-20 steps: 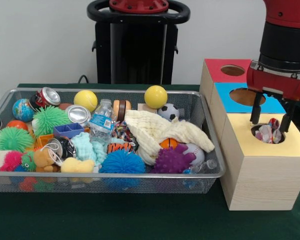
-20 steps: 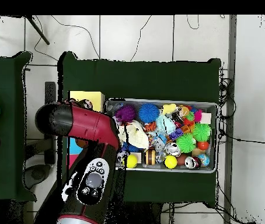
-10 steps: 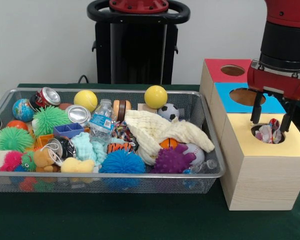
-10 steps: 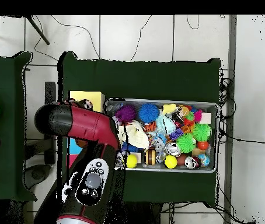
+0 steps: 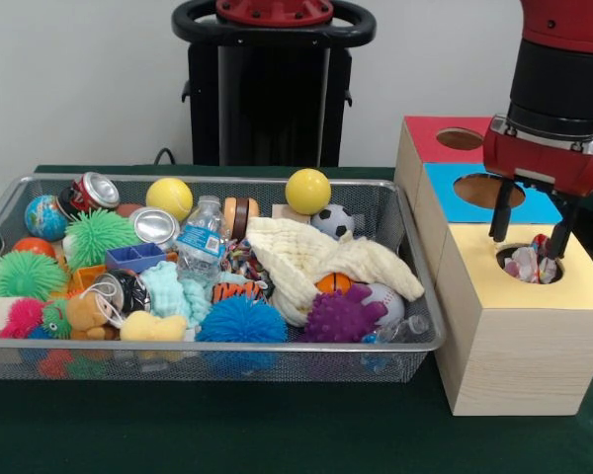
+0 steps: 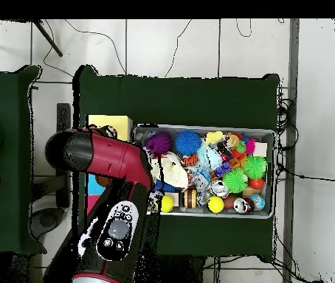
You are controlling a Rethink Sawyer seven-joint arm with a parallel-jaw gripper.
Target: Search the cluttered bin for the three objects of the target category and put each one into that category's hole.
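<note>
My gripper [image 5: 527,240] hangs open and empty just above the round hole [image 5: 530,265] in the yellow top of the nearest wooden cube [image 5: 519,336]. A printed fabric piece [image 5: 524,265], red, blue and white, sits in that hole between and below the fingertips. The wire mesh bin [image 5: 227,348] stands left of the cubes, full of toys. I see no other printed fabric piece for certain in the bin. In the overhead view my arm [image 6: 104,158] covers most of the cubes and hides the gripper; a part of the yellow top [image 6: 110,121] and the bin [image 6: 274,173] show.
A plain cream cloth [image 5: 306,262] lies in the bin's right half among spiky balls, cans, a bottle and small balls. The blue-topped cube [image 5: 455,202] and the red-topped cube [image 5: 425,138] stand behind the yellow one. The robot's pedestal [image 5: 272,89] stands behind the bin.
The gripper has stayed just above the yellow cube's hole. The fabric stays in the hole. The bin's contents have not moved.
</note>
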